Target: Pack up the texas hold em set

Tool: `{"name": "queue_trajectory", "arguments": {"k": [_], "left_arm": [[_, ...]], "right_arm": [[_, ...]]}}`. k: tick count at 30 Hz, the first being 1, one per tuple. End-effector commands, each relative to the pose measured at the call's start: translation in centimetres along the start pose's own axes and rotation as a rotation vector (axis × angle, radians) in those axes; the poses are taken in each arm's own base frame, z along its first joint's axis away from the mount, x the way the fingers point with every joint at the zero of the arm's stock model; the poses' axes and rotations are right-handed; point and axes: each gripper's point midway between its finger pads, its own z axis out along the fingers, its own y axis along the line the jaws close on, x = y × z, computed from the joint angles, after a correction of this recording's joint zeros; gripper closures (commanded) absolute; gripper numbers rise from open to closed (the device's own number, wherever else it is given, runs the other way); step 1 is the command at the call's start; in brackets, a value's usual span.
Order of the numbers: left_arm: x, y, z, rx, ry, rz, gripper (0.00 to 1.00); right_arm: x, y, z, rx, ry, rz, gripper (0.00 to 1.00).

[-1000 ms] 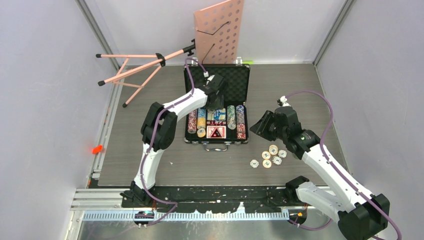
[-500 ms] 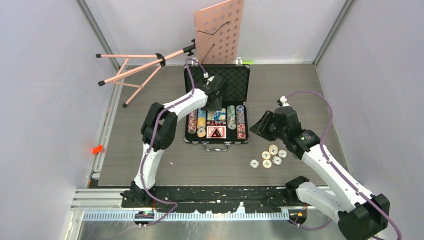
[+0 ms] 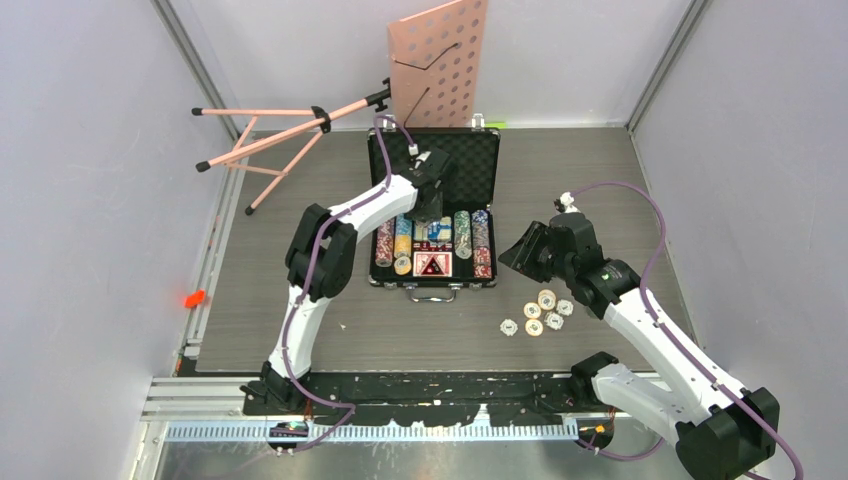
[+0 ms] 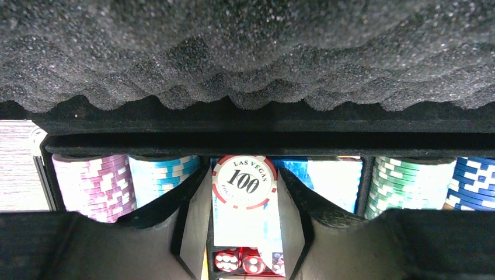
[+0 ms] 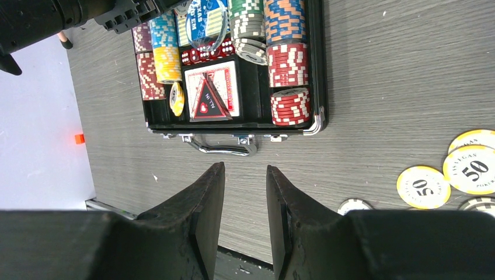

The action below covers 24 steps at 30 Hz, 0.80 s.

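Black briefcase [image 3: 472, 170]: chip rows [image 3: 462, 234], decks [image 3: 433, 264], dice [image 4: 240, 261] | left pincer [image 4: 243, 172] grasps 100 chip [image 4: 244, 182] | right pincer [image 5: 246, 172] released

Chip [image 4: 244, 182] — "LAS VEGAS 100" (yellow chips [image 5: 423, 186]: "50")

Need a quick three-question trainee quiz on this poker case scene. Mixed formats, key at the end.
1. Multiple choice: what number is printed on the red-and-white round chip that sits between the fingers of the left gripper? A) 25 B) 100 C) 500
2. True or false: the lid of the black ribbed briefcase is shut.
3. Short answer: where do the loose yellow-and-white round chips lie?

Key
1. B
2. False. The lid lies open and its foam lining shows.
3. On the grey wood-grain table, outside the briefcase and to its right.
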Motion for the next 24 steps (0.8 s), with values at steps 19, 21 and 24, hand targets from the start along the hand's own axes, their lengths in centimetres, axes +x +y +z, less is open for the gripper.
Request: {"name": "queue_trajectory", "arguments": {"k": [19, 21, 24], "left_arm": [[-3.9, -2.1, -8.5, 0.289, -0.167, 0.051, 0.65], [-3.6, -2.3, -9.3, 0.331, -0.169, 0.070, 0.66], [-2.7, -3.0, -10.9, 0.430, -0.187, 0.112, 0.68]], "right_arm": [[-2.7, 1.8, -1.6, 0.015, -0.020, -0.114, 0.62], [-2.9, 2.2, -1.7, 0.014, -0.002, -0.141, 0.62], [-3.0, 2.7, -1.8, -0.001, 0.019, -0.167, 0.62]]}}
